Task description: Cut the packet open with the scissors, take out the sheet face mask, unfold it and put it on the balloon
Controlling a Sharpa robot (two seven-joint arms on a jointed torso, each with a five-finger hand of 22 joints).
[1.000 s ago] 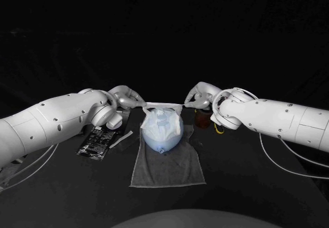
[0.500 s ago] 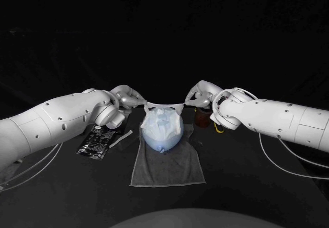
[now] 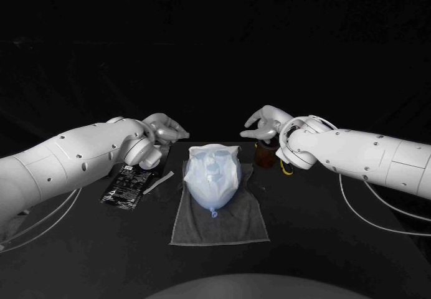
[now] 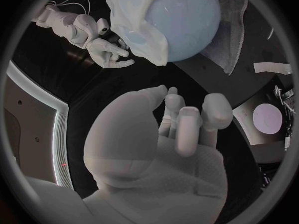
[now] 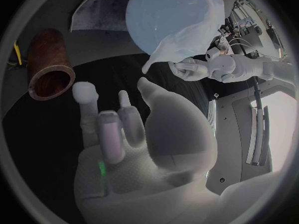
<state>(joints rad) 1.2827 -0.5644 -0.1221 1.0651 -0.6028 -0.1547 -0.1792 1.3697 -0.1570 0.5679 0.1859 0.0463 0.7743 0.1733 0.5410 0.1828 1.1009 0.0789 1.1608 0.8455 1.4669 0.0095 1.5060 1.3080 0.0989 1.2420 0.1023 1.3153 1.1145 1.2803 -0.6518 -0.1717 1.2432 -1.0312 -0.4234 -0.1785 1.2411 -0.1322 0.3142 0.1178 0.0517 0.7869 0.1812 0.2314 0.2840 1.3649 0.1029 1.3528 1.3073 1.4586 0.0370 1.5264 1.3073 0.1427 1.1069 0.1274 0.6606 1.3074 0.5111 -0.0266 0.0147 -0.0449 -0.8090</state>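
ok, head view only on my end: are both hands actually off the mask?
Observer: The left wrist view shows the left hand with its fingers extended and nothing between them.
Operator: And the right?
Observer: In the right wrist view the right hand is empty too, fingers apart and clear of the mask.
Operator: Is the mask fully round the balloon?
Observer: No. Seen from the wrists, the rounded far end of the balloon is bare, and one corner of the mask hangs loose past it.
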